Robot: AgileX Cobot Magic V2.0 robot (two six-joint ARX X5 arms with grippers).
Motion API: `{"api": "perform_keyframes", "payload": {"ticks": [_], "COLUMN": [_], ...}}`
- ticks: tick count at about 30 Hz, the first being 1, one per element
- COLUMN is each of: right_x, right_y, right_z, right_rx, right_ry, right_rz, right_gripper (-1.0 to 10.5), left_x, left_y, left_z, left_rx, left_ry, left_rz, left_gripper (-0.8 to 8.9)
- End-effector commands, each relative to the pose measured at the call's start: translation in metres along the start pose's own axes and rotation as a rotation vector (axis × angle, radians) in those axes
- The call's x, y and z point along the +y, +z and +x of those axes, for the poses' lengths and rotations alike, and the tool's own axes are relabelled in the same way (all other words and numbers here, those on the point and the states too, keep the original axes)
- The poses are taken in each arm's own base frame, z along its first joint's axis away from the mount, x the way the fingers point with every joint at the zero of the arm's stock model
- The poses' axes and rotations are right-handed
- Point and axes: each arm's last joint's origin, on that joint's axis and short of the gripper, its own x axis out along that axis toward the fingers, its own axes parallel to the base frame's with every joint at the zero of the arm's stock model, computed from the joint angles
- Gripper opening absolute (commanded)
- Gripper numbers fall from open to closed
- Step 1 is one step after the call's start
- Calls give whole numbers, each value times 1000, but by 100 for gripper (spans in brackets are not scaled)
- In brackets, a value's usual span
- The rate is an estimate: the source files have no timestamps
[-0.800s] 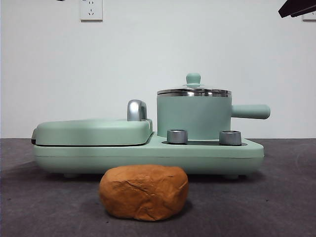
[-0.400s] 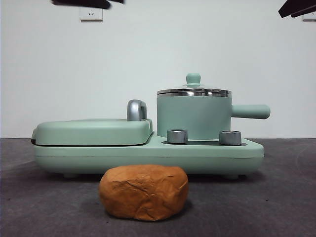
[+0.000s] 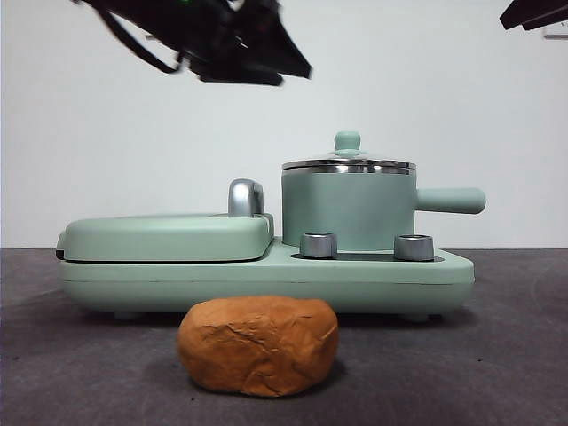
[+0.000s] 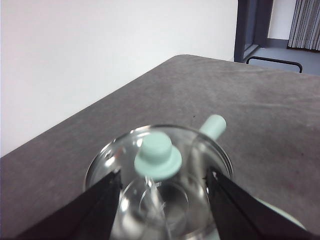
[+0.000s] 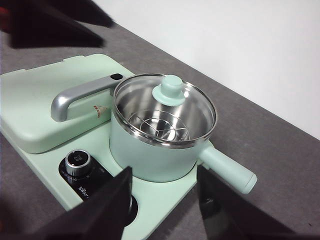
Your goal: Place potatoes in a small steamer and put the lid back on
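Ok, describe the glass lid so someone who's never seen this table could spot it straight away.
Find the long mint-green cooker base on the grey table. On its right half stands the mint-green cylindrical pot with a straight side handle, and the round clear-glass lid sits on top of it. Unlike the flat mint-green griddle lid with a chrome handle beside it, it is see-through, steel-rimmed and has a small green knob.

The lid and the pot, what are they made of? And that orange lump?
The lid looks like clear glass, since the rack inside shows through it, with a shiny steel rim and a matte mint knob, likely plastic. The pot has a smooth matte green coat outside and bright steel inside. The orange lump has creased, papery-looking skin; whether it is a real potato is unclear.
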Motion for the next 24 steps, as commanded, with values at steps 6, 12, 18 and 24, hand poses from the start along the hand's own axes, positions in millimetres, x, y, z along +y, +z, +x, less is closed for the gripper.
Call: {"api": "perform_keyframes", "payload": {"ticks": [6,12,18,24], "right_x": [-1,-2,-2,-2], "right_y": [6,7,7,8], "right_z": [0,0,0,0], "right_rx": [-28,-38,-42,-43], "right_ry": [-6,-9,-11,-11], "right_rz": [-1,-3,-4,-4], "right_gripper": [206,206,206,206], "left_x": [7,9,9,9], "left_y": [8,-1,-14,-22], "left_z": [62,91,102,106], "left_rx": [12,32,64,81], "left_ry": [-35,-49,-54,-57], "left_rz": [-47,-51,-61,-66], "left_gripper": [245,246,246,246]}}
